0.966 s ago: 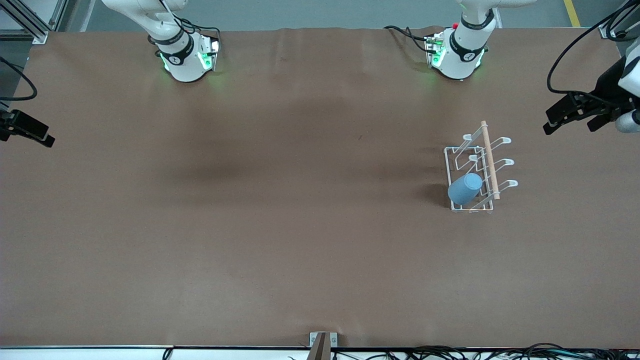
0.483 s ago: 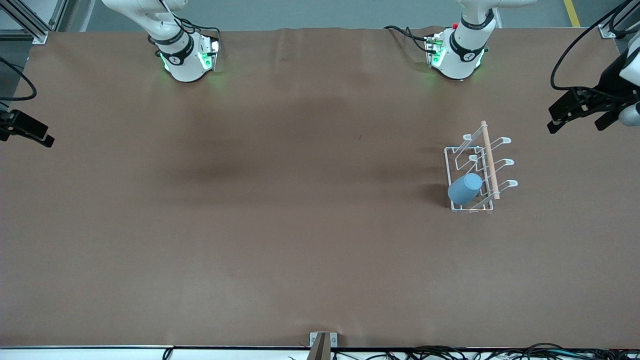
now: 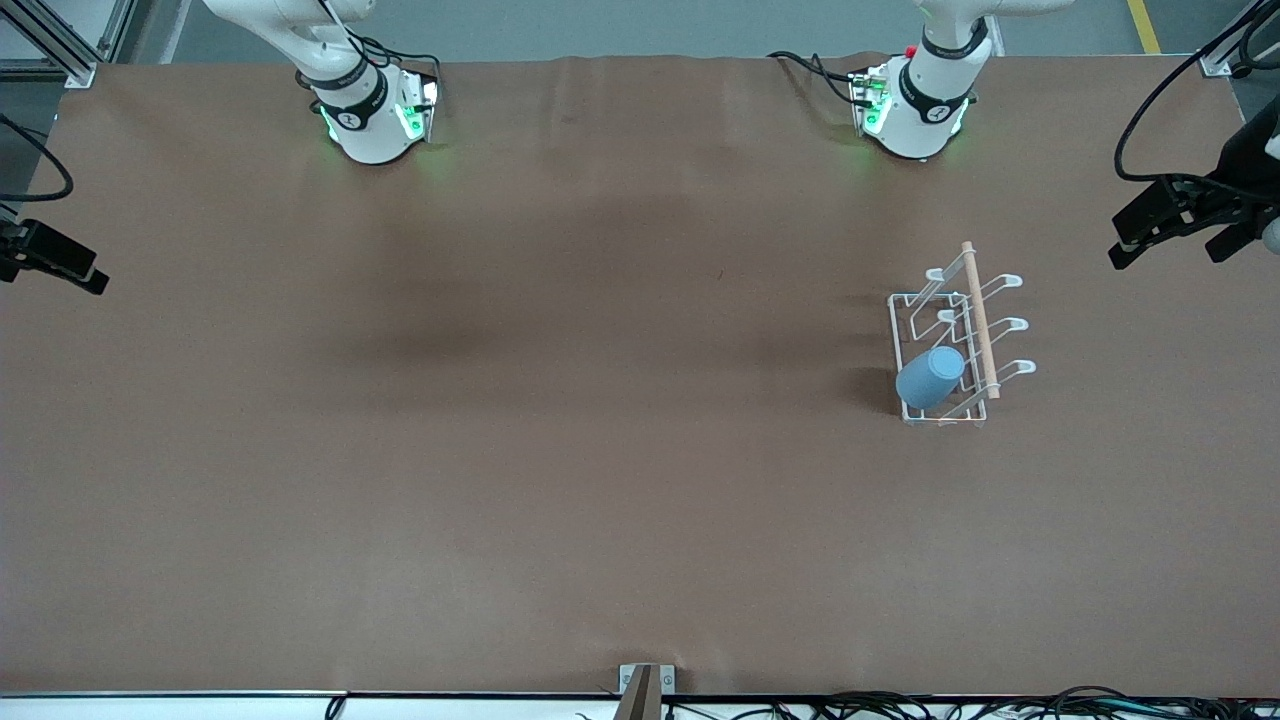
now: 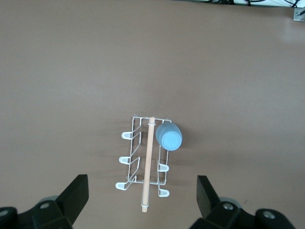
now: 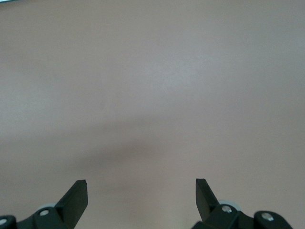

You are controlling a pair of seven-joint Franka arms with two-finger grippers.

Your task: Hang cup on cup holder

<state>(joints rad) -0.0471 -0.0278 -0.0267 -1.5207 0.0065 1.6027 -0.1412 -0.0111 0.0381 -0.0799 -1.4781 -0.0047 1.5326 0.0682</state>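
Brown paper covers the whole table (image 3: 560, 450), with both arm bases planted along its far edge and cables trailing at the near edge. Starting at the hands: the left gripper (image 3: 1180, 225) hangs up over the table's edge at the left arm's end, fingers (image 4: 76, 193) spread wide apart and holding nothing. From its wrist camera both black fingers frame the scene below, and between them sits the cup holder (image 4: 143, 160) with a lot of bare paper around it. Over at the right arm's end, the right gripper (image 3: 50, 262) waits at the table's edge, its fingers (image 5: 76, 195) likewise parted and empty, its own camera showing only plain brown surface.

Moving outward to the work itself: the cup holder (image 3: 955, 345) stands on the table toward the left arm's end, nearer to the front camera than the left arm's base, its white wire prongs looping up on both sides of the light wooden rod (image 3: 980, 320) along the top. And the cup (image 3: 930, 376) is on the rack, a light-blue tumbler slipped over the prong at the end nearest the front camera, tilted with its closed bottom pointing up and out. In the left wrist view the cup (image 4: 169, 137) shows that bottom as a round blue disc just beside the rod (image 4: 147, 162). Neither gripper touches cup or rack; both are well apart from them
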